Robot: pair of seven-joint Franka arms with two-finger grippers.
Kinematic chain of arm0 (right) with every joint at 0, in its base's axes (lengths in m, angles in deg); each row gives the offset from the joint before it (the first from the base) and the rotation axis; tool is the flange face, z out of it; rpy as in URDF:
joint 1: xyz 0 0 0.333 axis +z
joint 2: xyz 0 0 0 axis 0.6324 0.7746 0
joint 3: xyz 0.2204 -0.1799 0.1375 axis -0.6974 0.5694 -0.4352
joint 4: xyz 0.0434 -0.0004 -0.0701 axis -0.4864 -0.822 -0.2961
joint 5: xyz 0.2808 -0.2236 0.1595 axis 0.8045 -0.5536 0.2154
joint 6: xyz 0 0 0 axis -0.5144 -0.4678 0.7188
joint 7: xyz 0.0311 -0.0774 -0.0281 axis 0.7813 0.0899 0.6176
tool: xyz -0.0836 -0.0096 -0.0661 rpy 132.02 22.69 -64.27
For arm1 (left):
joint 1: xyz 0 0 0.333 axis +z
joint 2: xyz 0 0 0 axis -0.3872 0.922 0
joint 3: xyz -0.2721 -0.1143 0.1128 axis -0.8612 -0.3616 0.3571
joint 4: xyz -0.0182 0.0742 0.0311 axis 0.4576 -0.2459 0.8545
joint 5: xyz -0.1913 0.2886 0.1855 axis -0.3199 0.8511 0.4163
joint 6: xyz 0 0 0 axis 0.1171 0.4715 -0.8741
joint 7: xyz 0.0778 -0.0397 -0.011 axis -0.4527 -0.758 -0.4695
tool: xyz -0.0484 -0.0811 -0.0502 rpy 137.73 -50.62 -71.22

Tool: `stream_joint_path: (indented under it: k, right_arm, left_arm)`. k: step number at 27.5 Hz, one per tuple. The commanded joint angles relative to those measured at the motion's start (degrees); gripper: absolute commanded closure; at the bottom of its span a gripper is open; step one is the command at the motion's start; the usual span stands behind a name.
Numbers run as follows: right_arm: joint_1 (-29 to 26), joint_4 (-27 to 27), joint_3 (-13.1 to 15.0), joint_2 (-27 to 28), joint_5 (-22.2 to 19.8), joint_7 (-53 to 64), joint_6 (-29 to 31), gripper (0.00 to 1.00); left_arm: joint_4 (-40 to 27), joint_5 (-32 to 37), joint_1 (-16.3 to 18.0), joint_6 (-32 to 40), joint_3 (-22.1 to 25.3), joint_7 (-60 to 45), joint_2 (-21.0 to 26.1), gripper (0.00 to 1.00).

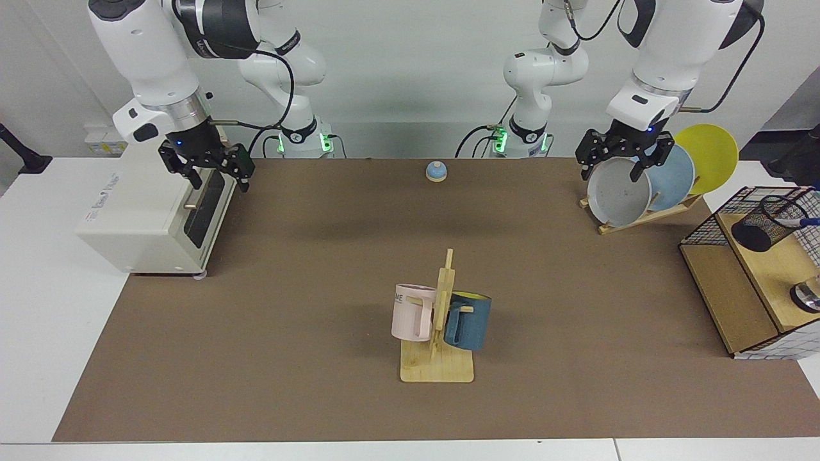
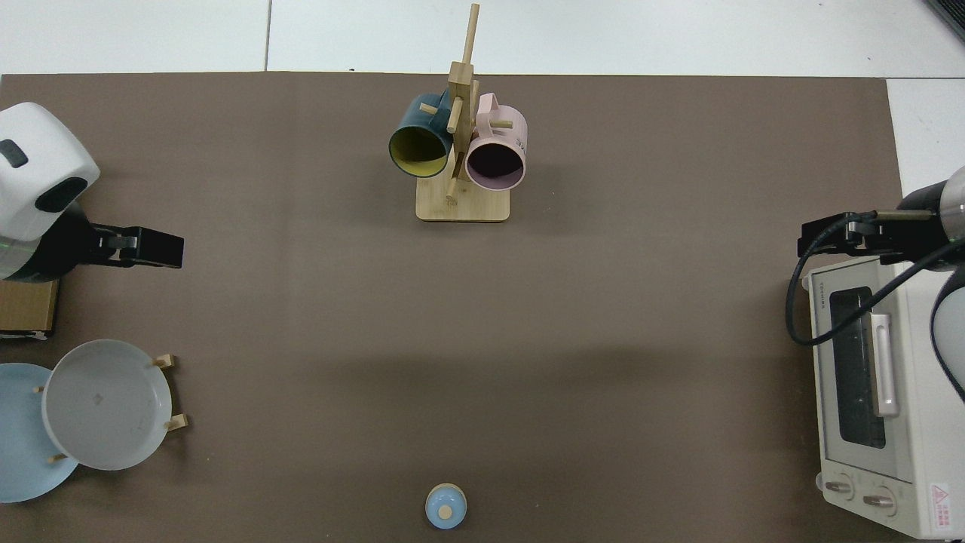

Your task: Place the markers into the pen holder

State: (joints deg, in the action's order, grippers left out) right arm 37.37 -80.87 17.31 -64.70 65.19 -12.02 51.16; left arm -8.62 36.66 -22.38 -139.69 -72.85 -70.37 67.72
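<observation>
Off to the left claw's [image 1: 617, 162] outer side, well apart, the marker [image 1: 804, 222] leans slanted in the pen holder [image 1: 766, 223]. That claw hangs apart and empty, far nearer than the right claw [image 1: 215, 173], which waits apart by the toaster oven [image 1: 150, 214].

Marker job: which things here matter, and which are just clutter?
Job:
- marker, resting in the holder
- pen holder
- left end effector, open above the plates
- right end effector, open by the oven

Clutter:
- plates
- mugs
- oven
- basket
</observation>
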Motion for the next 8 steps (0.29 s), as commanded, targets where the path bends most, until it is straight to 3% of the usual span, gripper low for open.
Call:
stream_joint_path:
  k: [1,8]
  right_arm:
    - [-0.43,0.46,-0.40,0.15,0.03,-0.78,0.29,0.00]
    - [-0.43,0.37,-0.40,0.15,0.03,-0.87,0.29,0.00]
  left_arm:
    - [0.18,-0.42,-4.35,0.97,4.03,-0.51,-0.40,0.00]
    - [0.18,-0.42,-4.62,1.14,4.30,-0.42,-0.67,0.00]
